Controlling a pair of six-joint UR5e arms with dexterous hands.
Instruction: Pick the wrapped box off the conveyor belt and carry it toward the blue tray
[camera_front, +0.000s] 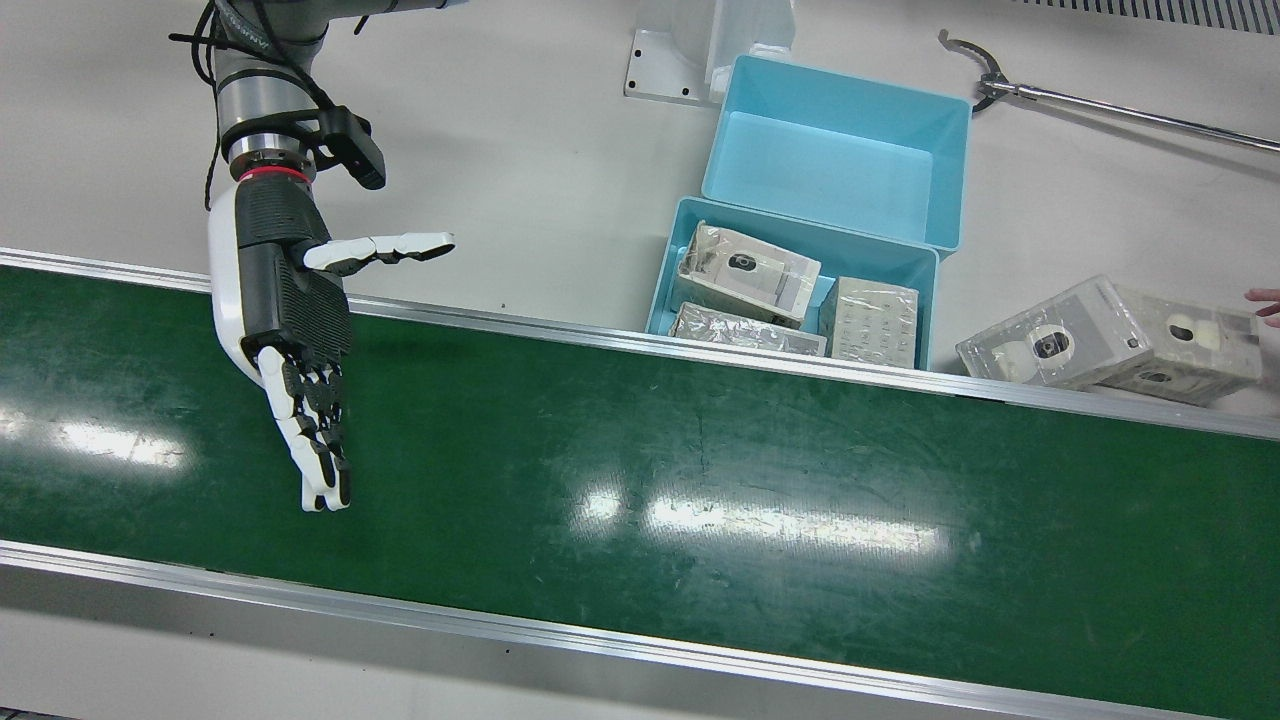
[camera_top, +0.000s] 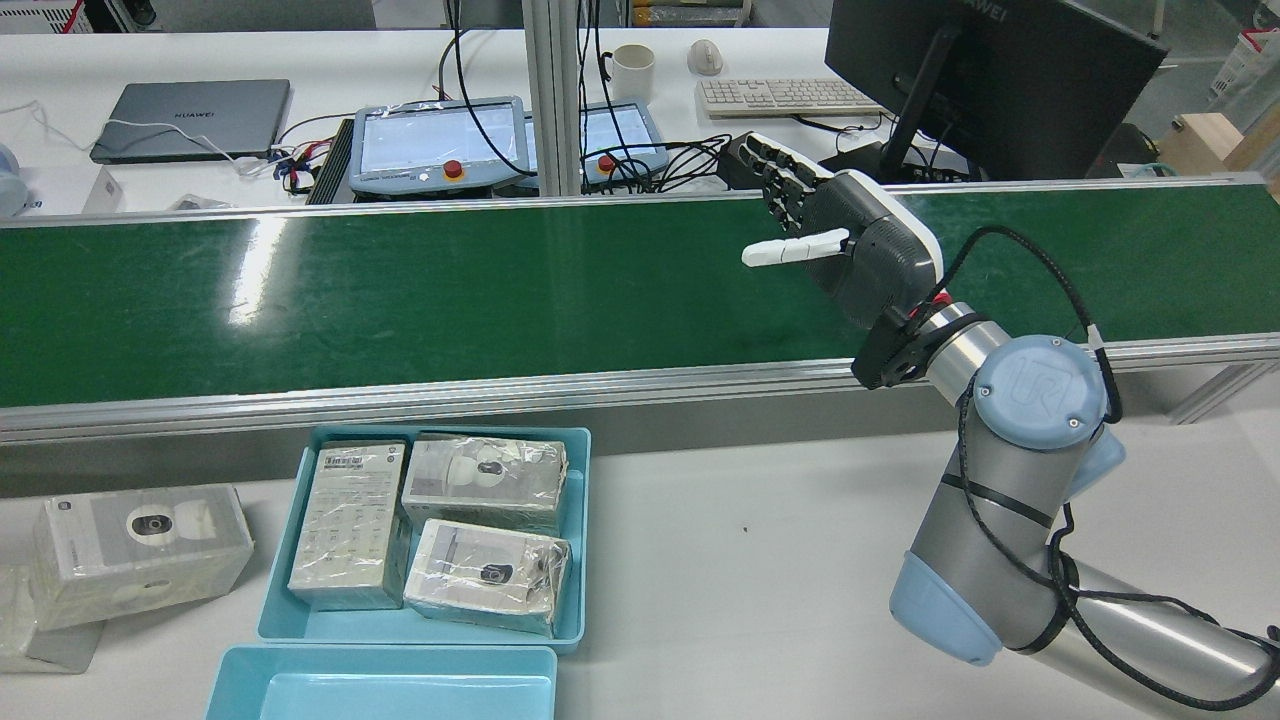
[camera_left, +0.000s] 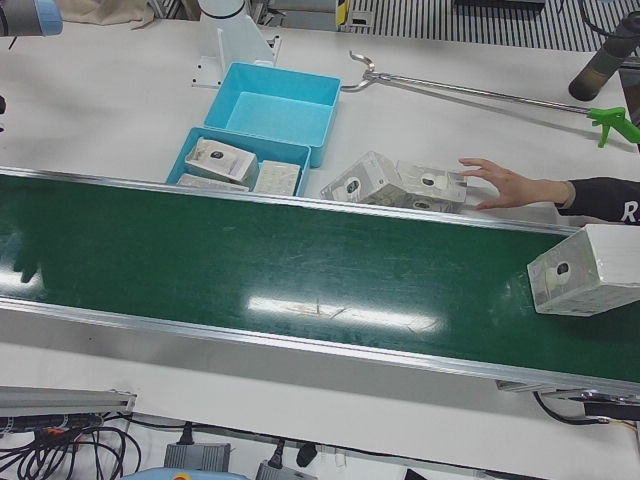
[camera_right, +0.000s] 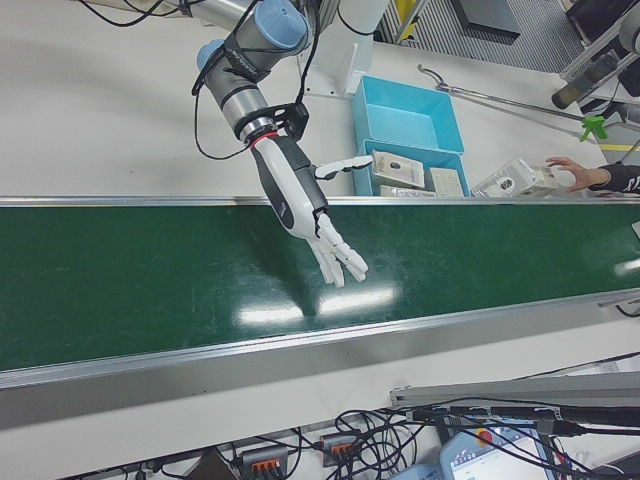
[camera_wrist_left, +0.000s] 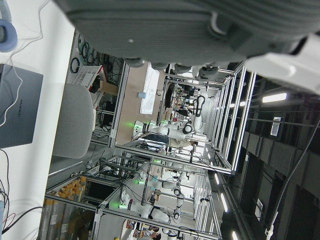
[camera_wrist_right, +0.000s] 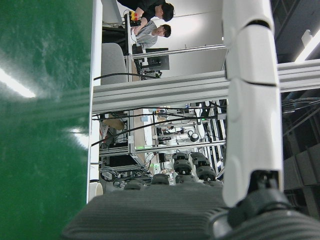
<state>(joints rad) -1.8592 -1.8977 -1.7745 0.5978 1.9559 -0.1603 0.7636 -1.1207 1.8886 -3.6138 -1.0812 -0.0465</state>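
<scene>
A wrapped box (camera_left: 585, 270) with a camera picture lies on the green conveyor belt (camera_front: 700, 480) at its far end, seen only in the left-front view. My right hand (camera_front: 290, 330) hovers over the other end of the belt, open, fingers straight, thumb out to the side, holding nothing; it also shows in the rear view (camera_top: 850, 240) and the right-front view (camera_right: 305, 210). The blue tray (camera_front: 665, 265) stands beside the belt and holds three wrapped boxes. My left hand (camera_wrist_left: 200, 30) shows only in its own view, open and empty, far from the belt.
A second, empty blue tray (camera_front: 840, 150) stands behind the first. Loose wrapped boxes (camera_front: 1110, 340) lie on the white table beside the belt, with a person's hand (camera_left: 500, 183) on them. A long reach-grabber tool (camera_front: 1100, 100) lies on the table.
</scene>
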